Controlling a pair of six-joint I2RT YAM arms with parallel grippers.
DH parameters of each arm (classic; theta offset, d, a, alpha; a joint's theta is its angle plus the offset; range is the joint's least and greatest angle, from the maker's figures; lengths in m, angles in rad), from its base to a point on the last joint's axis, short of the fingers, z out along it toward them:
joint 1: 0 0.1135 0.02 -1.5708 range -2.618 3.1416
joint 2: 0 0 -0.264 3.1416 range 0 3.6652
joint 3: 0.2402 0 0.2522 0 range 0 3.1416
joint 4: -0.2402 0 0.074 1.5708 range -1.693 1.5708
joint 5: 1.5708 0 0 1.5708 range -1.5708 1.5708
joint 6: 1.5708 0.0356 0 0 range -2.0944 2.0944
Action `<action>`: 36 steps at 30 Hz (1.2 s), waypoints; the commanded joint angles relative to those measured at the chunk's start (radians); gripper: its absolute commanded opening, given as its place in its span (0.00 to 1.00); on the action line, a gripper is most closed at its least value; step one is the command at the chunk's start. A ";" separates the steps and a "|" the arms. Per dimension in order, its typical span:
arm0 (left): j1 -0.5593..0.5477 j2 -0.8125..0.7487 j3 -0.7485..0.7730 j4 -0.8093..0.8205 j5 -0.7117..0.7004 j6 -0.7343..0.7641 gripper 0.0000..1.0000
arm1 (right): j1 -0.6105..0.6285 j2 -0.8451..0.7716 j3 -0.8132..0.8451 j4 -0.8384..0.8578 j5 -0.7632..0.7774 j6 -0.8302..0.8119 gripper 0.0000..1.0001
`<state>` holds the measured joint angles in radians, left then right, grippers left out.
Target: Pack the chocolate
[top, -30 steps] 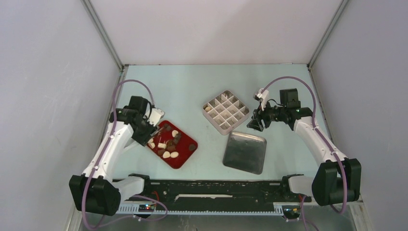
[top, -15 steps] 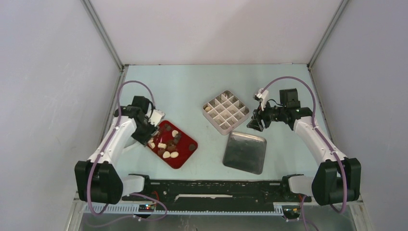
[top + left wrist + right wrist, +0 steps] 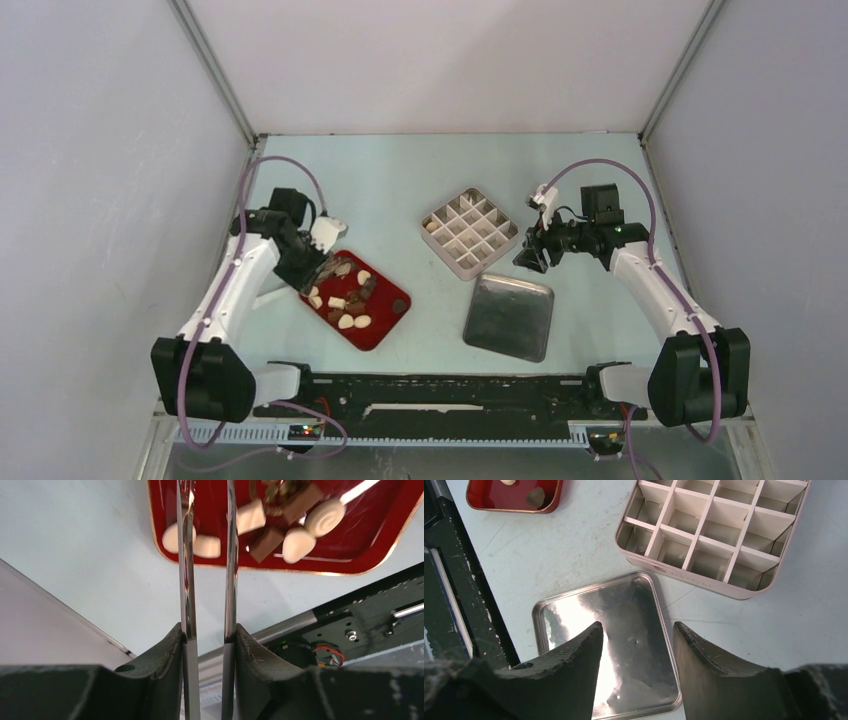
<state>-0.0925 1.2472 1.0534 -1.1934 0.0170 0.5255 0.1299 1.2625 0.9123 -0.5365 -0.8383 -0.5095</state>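
Finding: the chocolate [image 3: 347, 300], cream ovals and dark lumps, lies loose in the red tray [image 3: 380, 330], which sits at 8 o'clock from the divider box [image 3: 468, 232]. One cell at the box's 9 o'clock corner shows something cream. The other cells look bare, so I judge packing barely begun.

My left gripper [image 3: 207, 629] is clamped on the tongs [image 3: 187, 580], pads pressing both blades from outside. The blades stand apart and reach over the tray's 9 o'clock end, with cream pieces beneath them. Their tips run out of my wrist view, so I cannot tell whether they hold a piece. I judge the tongs are used because my own pads are too broad for such small pieces.

My right gripper [image 3: 636, 626] hangs with fingers spread, holding nothing, at 3 o'clock from the box and above the lid [image 3: 569, 615]. The lid lies flat on the table [image 3: 400, 180] at 5 o'clock from the box. I judge the gripper is parked there, clear of the transfer path, ready for the lid.
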 commanded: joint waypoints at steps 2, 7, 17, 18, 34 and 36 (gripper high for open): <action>-0.082 -0.009 0.192 0.019 0.130 0.016 0.27 | 0.006 0.009 -0.001 0.029 0.020 -0.022 0.56; -0.230 0.065 0.224 0.196 0.107 -0.029 0.26 | 0.004 0.010 -0.001 0.030 0.025 -0.024 0.56; -0.350 0.355 0.448 0.405 0.124 -0.157 0.25 | 0.000 0.002 -0.001 0.021 0.057 -0.046 0.56; -0.356 0.379 0.468 0.406 0.127 -0.162 0.25 | -0.001 0.002 -0.001 0.020 0.057 -0.047 0.56; -0.427 0.613 0.612 0.398 0.127 -0.224 0.33 | -0.010 0.001 -0.001 0.014 0.057 -0.055 0.56; -0.432 0.610 0.601 0.391 0.127 -0.226 0.37 | -0.010 0.004 -0.001 0.013 0.056 -0.057 0.56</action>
<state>-0.5125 1.8740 1.6073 -0.8001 0.1345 0.3229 0.1257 1.2690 0.9119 -0.5369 -0.7849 -0.5503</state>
